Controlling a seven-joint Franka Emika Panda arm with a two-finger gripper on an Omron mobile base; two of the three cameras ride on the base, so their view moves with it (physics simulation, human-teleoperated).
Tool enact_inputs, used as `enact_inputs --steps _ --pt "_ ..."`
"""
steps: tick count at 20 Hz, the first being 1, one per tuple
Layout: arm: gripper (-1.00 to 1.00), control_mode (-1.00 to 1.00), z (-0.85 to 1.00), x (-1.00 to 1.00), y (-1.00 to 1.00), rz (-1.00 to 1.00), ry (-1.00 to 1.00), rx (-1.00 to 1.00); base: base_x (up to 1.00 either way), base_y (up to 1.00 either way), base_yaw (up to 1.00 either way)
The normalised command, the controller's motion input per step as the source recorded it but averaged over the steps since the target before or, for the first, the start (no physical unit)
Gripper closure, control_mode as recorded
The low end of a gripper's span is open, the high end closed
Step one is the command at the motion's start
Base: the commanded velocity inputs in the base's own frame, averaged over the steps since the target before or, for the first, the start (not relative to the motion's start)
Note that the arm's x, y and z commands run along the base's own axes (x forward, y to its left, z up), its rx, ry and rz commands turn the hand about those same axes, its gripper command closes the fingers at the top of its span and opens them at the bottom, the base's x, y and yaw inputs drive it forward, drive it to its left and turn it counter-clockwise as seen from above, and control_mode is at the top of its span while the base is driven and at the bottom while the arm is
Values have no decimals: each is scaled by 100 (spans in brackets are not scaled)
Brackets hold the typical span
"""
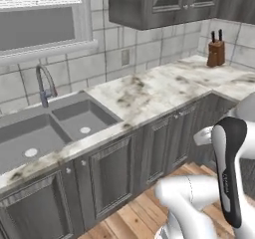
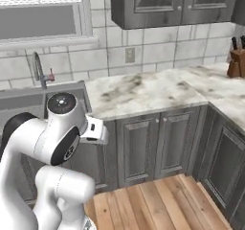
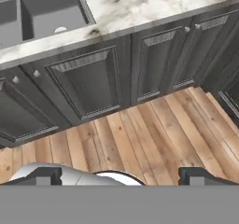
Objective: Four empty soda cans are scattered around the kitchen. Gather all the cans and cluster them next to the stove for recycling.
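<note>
1. The gripper [image 3: 116,175] hangs high over the wooden floor [image 3: 154,134]; its two dark fingertips [image 3: 43,175] sit far apart at the bottom of the hand view, with nothing between them, so the jaws are spread wide and empty.
2. In the hand view, the dark lower cabinets [image 3: 88,83] run from nine o'clock to three o'clock above the floor, and the marble counter [image 3: 140,3] lies across twelve o'clock.
3. The double sink [image 1: 55,128] sits at nine o'clock in the left base view, its curved faucet [image 1: 45,83] rising behind it below the window [image 1: 40,19].
4. A knife block [image 1: 215,51] stands on the counter at about one o'clock in the left base view, close to the tiled wall [image 1: 149,49]; in the right base view it appears at three o'clock.
5. Upper cabinets [image 2: 172,4] hang at twelve o'clock in the right base view, with a wall outlet [image 2: 129,55] beneath them.
6. Where the soda cans and the stove are cannot be told from these views.
</note>
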Motion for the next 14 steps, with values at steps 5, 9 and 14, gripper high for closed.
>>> enact_inputs --steps 5,9,14 --pt "-100 100 0 0 0 0 0 0 -15 90 36" --pt "-100 100 0 0 0 0 0 0 -6 96 34" --pt "-100 100 0 0 0 0 0 0 -10 87 32"
